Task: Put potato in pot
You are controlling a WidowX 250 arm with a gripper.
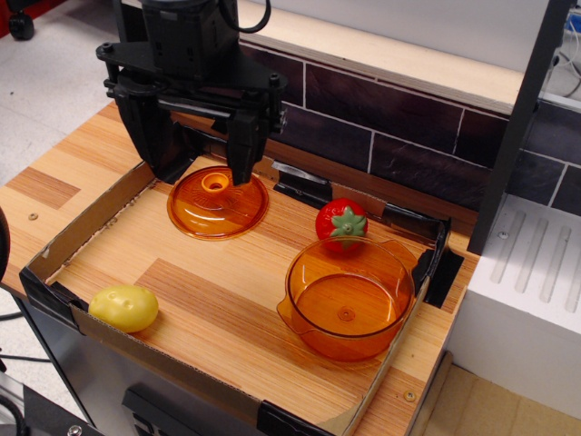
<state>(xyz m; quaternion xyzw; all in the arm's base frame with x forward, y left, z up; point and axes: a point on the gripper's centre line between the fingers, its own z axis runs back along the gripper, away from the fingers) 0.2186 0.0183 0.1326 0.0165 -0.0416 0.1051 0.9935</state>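
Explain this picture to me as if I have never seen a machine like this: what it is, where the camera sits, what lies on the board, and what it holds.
One camera looks down from the front at a wooden board edged with cardboard walls. The black machine at the top is a robot arm ending in a gripper, two fingers that pinch things. Its fingers are apart and hold nothing. Just below it lies a flat orange lid with a knob. A yellow toy potato sits at the near left. A clear orange pot stands at the right, empty, with a red toy strawberry behind it.
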